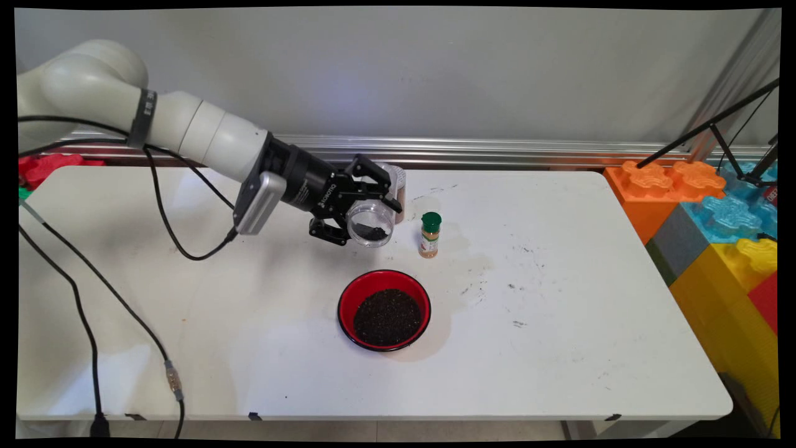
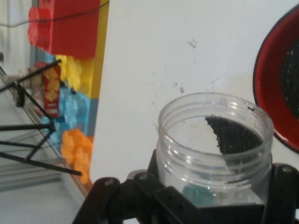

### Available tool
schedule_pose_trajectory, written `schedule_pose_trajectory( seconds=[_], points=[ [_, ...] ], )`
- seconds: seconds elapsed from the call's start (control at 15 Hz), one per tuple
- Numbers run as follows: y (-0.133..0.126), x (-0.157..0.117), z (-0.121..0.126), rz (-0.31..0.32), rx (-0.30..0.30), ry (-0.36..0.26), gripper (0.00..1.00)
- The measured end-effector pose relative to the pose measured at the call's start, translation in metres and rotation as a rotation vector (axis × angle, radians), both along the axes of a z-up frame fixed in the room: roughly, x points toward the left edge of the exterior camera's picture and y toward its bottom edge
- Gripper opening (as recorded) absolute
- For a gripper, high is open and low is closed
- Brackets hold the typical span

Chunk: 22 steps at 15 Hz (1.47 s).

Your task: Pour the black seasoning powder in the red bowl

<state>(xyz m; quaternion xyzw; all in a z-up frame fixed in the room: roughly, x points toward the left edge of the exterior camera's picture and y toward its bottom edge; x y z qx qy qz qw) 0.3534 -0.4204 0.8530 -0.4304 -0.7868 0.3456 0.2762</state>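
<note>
White worktop [image 1: 559,348] bearing a red bowl [image 1: 351,298] of dark grains near its front middle, with big orange, blue and yellow building blocks [image 1: 715,211] stacked off its right end. Above and behind the bowl, black claw [image 1: 367,214] clamped on a clear plastic jar [image 1: 371,225], tipped on its side, mouth facing the camera, a small heap of dark grains [image 2: 233,135] lying against its wall. Just right of the jar, standing upright on the worktop, a small green-capped spice bottle [image 1: 429,235].
</note>
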Motion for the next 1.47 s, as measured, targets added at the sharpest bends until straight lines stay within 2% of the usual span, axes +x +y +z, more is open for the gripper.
schedule_pose_trajectory(
  seconds=[0.4, 0.6, 1.33, 1.47],
  points=[
    [-0.015, 0.006, 0.007, 0.126, 0.188, 0.055, 0.00],
    [-0.022, 0.008, 0.011, 0.201, 0.311, 0.095, 0.00],
    [-0.045, 0.012, 0.022, 0.439, 0.629, 0.205, 0.00],
    [-0.048, 0.014, 0.024, 0.468, 0.666, 0.220, 0.00]
  ],
)
